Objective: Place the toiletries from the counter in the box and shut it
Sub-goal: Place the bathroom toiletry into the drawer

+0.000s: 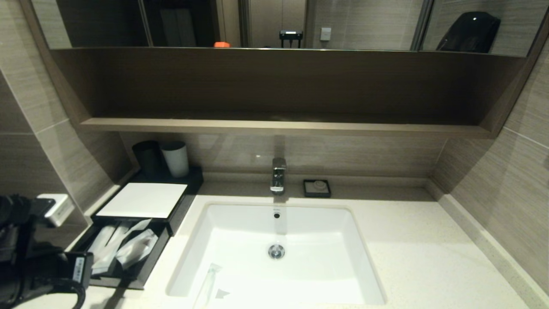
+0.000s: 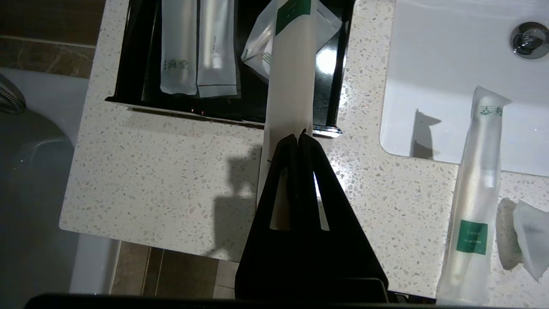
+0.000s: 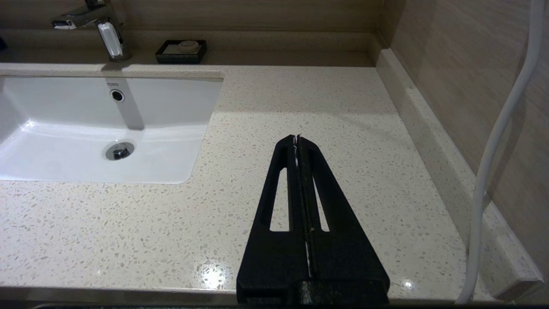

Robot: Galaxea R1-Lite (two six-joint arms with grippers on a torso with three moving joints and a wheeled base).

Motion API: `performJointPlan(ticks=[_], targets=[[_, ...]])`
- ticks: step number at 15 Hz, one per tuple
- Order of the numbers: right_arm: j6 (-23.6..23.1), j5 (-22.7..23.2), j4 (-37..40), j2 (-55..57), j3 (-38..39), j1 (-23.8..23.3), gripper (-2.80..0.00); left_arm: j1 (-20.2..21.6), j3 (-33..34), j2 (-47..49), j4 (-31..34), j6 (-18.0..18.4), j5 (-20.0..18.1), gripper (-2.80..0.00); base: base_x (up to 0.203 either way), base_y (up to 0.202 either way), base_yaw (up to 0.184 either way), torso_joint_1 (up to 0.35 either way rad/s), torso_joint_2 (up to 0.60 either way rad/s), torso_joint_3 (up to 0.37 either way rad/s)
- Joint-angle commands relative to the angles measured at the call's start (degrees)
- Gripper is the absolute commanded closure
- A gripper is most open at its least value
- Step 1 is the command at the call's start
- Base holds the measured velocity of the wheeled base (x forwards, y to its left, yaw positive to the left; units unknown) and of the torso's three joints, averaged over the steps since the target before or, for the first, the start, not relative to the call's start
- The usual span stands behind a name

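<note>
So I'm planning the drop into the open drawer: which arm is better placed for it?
Left. Its claw is shut on a long wrapped packet whose far end already overlies the black drawer. The right claw hangs shut and empty over bare counter beyond the sink.

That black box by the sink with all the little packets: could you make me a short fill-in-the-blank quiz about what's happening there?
1. The left gripper is shut on a long packet with a ____ label.
2. The box has its drawer pulled ____.
3. Another long packet lies half over the rim of the ____.
4. The right gripper holds ____.

Missing words: green; open; sink; nothing
</note>
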Motion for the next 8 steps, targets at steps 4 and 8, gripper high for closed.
performJointPlan(ticks=[4,8], targets=[[-0.05,0.03,0.01,0.00,0.02,0.00,0.00,6.58,-2.14,5.74,-0.73,1.83,-0.35,0.00,0.000,0.000,0.000,0.000,0.00,0.000],[-0.05,0.03,0.01,0.00,-0.01,0.00,0.00,8.01,-2.83,9.59,-3.23,1.86,-0.48,0.00,0.000,0.000,0.000,0.000,0.00,0.000]])
